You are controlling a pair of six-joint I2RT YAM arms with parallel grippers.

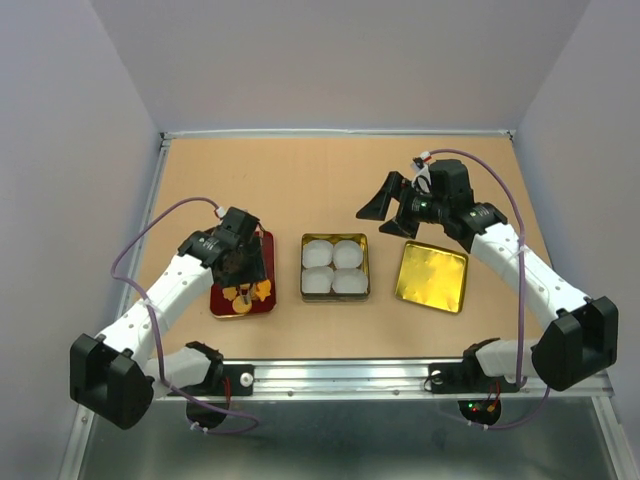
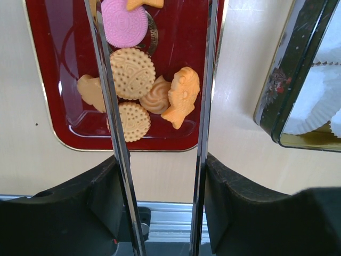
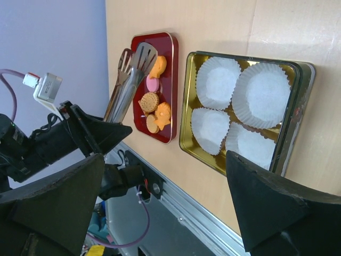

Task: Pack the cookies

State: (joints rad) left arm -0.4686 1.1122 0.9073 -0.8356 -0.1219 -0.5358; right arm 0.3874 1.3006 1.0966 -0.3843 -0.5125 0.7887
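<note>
**Tongs over the red tray, tin waiting**

A metal rail (image 1: 340, 378) runs along the near edge of the worktop, with the two arm bases bolted to it. Just beyond it, left of the middle, lies the red tray (image 2: 53, 53), and the cookies (image 2: 132, 73) sit on it in a loose cluster toward its near end. They include ridged orange rounds, a swirl and a fish-shaped one (image 2: 181, 96), with a pink round (image 2: 124, 22) a little farther back. Several touch or overlap.

The left gripper (image 2: 161, 184) hangs above the tray's near end, clamped on a pair of steel tongs (image 2: 120, 160). The two tong arms stand apart and reach out over the tray. One arm crosses above the cookie cluster, and the right wrist view shows the flat tips over the tray's far half.

To the tray's right, at the middle of the worktop and apart from it, sits a square tin (image 3: 298, 128). It holds four white paper cups (image 3: 264, 93), two by two. The cookies are all on the tray — the cups hold none. A gold lid (image 1: 433, 277) lies flat just beside the tin, toward the right edge.

Farther back, beyond the lid, the right gripper (image 1: 392, 215) hovers above the bare worktop. Its fingers are spread wide and hold nothing.
</note>
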